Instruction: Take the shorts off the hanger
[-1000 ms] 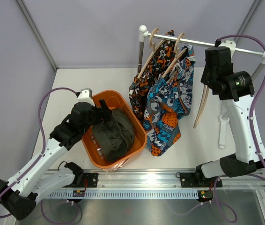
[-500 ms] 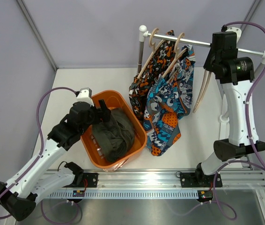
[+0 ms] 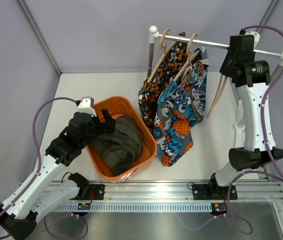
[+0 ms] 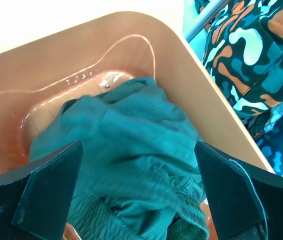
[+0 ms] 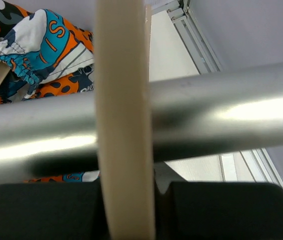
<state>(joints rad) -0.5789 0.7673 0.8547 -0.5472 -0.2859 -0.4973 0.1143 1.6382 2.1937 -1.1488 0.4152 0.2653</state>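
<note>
Shorts of plain dark olive-green cloth (image 3: 119, 145) lie bundled in the orange plastic tub (image 3: 149, 139) on the white tabletop (image 3: 206, 155) in the overhead view, with the left pincer (image 3: 106, 121) hovering at the tub's far left corner. The 2 other pairs, the blue-orange-white swirl-print shorts (image 3: 179, 117) and the orange-black-white blotch-print shorts (image 3: 151, 95), hang on wooden hangers (image 3: 157, 62) from the silver metal rail (image 3: 206, 44), drooping toward the near edge. The right pincer (image 3: 230, 60) is up at that rail with a bare pale wooden hanger (image 3: 215, 100), just right of the swirl pair, so the right arm is the nearer 1.

From the left wrist, the left pincer (image 4: 137, 150) is spread wide and empty above the olive shorts (image 4: 131, 145); printed cloth shows beyond the tub's right wall.

From the right wrist, the bare hanger (image 5: 124, 100) crosses the rail (image 5: 221, 115) and runs down between the dark fingers (image 5: 41, 210), which look pressed onto it.
</note>
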